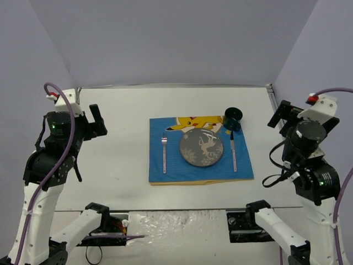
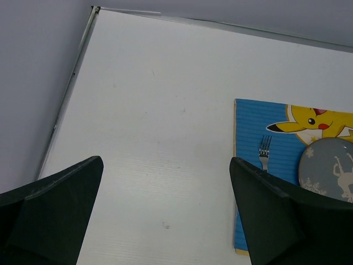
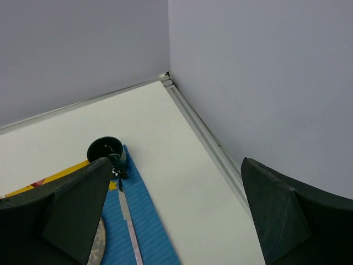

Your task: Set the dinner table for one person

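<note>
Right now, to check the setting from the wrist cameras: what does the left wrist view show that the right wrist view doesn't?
Left wrist only: the fork. Right wrist only: the cup and the knife. Both: the blue placemat, part of the plate, the dinner table, and an open pincer, the left pincer in one, the right pincer in the other.

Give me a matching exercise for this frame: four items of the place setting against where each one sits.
Things: 1 fork; 2 knife; 3 plate; 4 dark cup.
Places: A at the far right corner of the placemat; B middle of the placemat; C just left of the plate; D just right of the plate.
Pairs: 1-C; 2-D; 3-B; 4-A.
</note>
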You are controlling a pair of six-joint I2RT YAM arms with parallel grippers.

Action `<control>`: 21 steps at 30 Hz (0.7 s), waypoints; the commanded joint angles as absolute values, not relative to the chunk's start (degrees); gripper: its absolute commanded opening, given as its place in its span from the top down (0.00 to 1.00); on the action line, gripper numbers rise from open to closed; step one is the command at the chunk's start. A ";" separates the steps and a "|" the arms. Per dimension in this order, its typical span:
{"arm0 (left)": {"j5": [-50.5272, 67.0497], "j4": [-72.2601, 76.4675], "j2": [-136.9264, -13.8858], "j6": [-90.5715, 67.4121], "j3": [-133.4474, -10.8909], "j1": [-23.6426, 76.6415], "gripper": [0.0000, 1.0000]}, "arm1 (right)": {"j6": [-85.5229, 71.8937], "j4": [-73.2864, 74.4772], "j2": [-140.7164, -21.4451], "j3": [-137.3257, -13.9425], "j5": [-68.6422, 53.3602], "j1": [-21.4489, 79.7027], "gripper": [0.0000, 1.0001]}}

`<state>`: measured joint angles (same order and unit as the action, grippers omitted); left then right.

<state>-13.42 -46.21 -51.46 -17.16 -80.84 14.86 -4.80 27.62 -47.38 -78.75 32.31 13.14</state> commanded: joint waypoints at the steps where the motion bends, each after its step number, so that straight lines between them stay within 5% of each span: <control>1: -16.43 -46.87 -47.79 -15.08 -81.19 14.41 0.03 | -3.54 24.52 -39.56 -75.93 38.16 14.70 0.00; 21: -16.12 -53.75 -38.15 -16.66 -75.45 14.41 0.03 | -3.18 22.32 -19.11 -67.54 33.76 14.85 0.00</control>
